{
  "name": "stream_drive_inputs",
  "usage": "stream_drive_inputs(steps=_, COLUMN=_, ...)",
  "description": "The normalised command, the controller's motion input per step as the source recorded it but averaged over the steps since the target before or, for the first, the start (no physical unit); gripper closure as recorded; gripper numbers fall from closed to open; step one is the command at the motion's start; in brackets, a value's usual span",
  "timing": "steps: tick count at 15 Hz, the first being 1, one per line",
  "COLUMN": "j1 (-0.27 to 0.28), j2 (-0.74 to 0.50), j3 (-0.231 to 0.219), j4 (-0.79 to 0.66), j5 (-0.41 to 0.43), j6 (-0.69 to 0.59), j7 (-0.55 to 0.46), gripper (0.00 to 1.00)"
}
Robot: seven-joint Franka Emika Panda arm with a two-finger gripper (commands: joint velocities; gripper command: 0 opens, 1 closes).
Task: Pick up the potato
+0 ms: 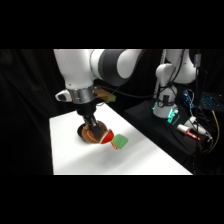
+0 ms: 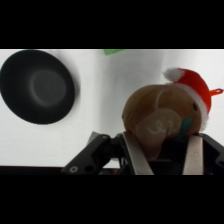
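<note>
We note gripper (image 2: 161, 156) jaws clenched on potato (image 2: 157, 117) (red pointed piece at its side); black bowl (image 2: 37, 86) well apart from potato, on table (image 2: 105, 100).

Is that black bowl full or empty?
Empty. In the wrist view the black bowl shows only its bare dark inside. The potato sits outside it, between the jaws.

The arm (image 1: 80, 70) reaches down over the potato (image 1: 95, 134) near the table's (image 1: 75, 160) far edge (red piece facing the green block (image 1: 120, 142) just beside it).
</note>
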Motion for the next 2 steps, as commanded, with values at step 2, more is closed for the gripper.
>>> stream_drive_inputs(steps=2, j1=0.018, j2=-0.19, j3=0.009, j4=-0.11, j5=-0.034, j6=-0.04, j7=0.07, gripper=0.96)
